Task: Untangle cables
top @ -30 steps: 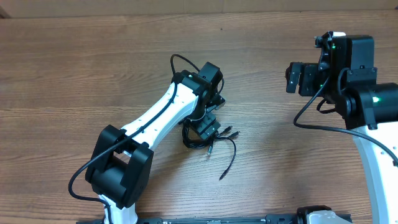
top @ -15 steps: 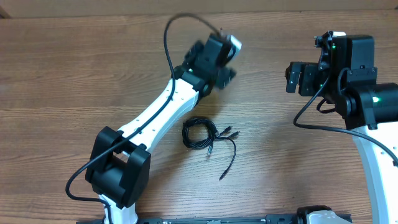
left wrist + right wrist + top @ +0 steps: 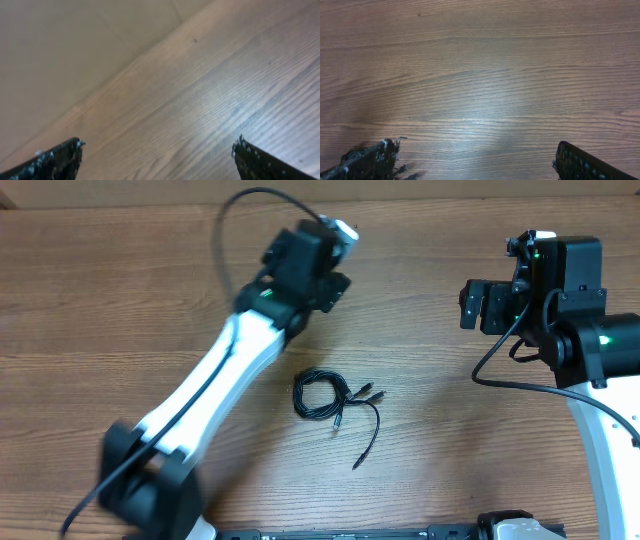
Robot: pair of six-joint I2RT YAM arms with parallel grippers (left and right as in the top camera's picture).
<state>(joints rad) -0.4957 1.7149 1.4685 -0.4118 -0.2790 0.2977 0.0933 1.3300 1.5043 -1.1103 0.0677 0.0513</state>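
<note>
The cables (image 3: 319,396) lie on the wooden table as a small coil of thin black cords. Their plug ends (image 3: 366,394) fan out to the right and one loose tail (image 3: 368,442) curves toward the near edge. My left gripper (image 3: 340,265) hovers well behind the coil and apart from it, blurred in the overhead view. In the left wrist view the left gripper (image 3: 157,160) is open over bare wood. My right gripper (image 3: 468,305) is at the far right, pointing left; in the right wrist view the right gripper (image 3: 477,162) is open with nothing between its fingers. The right wrist view shows part of the cables at its lower left.
The left arm's white link (image 3: 215,385) stretches diagonally across the table's left half, with its own thick black wire (image 3: 240,210) looping above the wrist. The right arm's base (image 3: 600,350) stands at the near edge, right of centre. The table's far edge (image 3: 135,55) meets a pale backing.
My left gripper has lifted off the coil and swung away toward the far side, leaving the cables on the table. The right arm has not moved.
</note>
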